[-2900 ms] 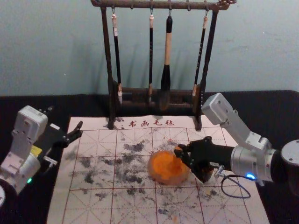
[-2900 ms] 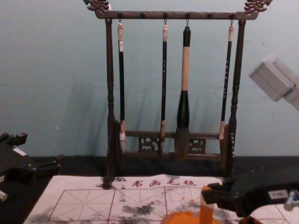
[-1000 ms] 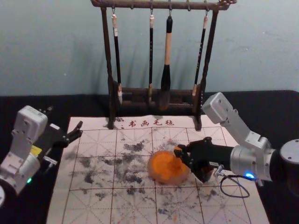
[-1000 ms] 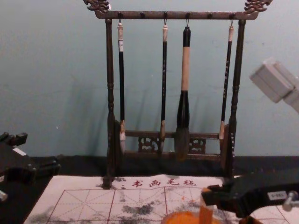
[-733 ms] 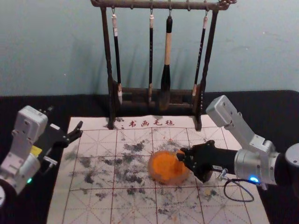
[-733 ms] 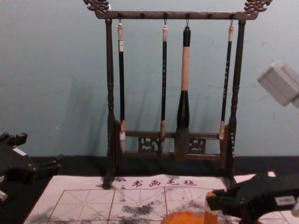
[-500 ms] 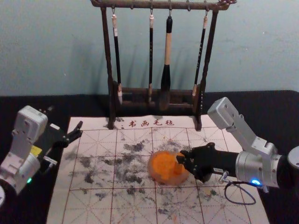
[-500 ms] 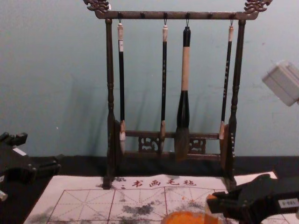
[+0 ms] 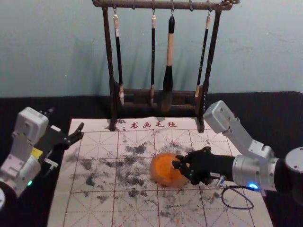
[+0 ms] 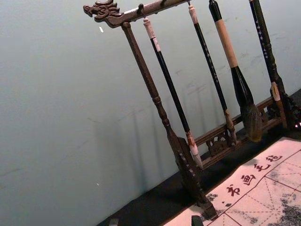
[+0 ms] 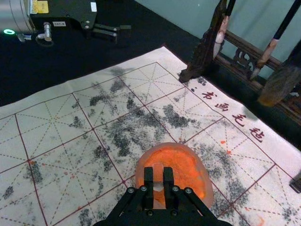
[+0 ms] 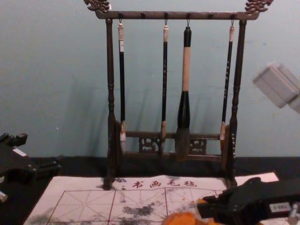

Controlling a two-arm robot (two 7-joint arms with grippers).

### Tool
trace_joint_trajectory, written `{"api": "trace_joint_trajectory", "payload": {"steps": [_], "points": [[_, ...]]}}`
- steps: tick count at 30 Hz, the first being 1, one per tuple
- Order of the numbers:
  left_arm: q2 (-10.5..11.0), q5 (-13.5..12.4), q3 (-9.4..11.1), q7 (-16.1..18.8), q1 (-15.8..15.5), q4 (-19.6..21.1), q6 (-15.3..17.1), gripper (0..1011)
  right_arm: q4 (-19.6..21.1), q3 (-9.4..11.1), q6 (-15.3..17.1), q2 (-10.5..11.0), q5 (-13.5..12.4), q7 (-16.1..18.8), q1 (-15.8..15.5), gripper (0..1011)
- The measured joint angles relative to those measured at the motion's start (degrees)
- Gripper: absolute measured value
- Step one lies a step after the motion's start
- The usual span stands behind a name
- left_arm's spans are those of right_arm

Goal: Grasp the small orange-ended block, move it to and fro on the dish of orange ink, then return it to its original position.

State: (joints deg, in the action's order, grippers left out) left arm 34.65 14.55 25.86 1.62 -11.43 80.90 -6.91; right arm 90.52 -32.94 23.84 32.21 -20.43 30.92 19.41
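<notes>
Stretching across the dark table (image 9: 270, 109), the gridded mat (image 9: 137, 210) lies before the brush rack (image 12: 176, 15). The left gripper (image 12: 41, 151) waits idle beyond the mat's left side, fingers wide apart. The right gripper (image 9: 175, 161) reaches over the dish of orange ink (image 11: 205, 181), its fingers closed on either side of the small block (image 11: 158, 178). I can't tell whether the block touches the ink. Pressing too hard could skid the dish or twist the block; sweeping too far might catch the rim.
</notes>
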Motion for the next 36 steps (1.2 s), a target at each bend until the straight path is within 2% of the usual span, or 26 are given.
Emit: {"api": "trace_joint_trajectory", "payload": {"steps": [15,26,36], "points": [[0.0,0.0,0.0,0.0,0.0,0.0,0.0,1001,-3.1,-1.3,-0.5,-1.8,1.0,0.2,2.5,78],[0.0,0.0,0.0,0.0,0.0,0.0,0.0,1001,-4.4,-0.5,-0.5,-2.2,1.1,-0.4,3.2,78],[0.0,0.0,0.0,0.0,0.0,0.0,0.0,1001,-4.0,0.4,-0.4,-1.3,0.8,-0.6,2.6,79]]}}
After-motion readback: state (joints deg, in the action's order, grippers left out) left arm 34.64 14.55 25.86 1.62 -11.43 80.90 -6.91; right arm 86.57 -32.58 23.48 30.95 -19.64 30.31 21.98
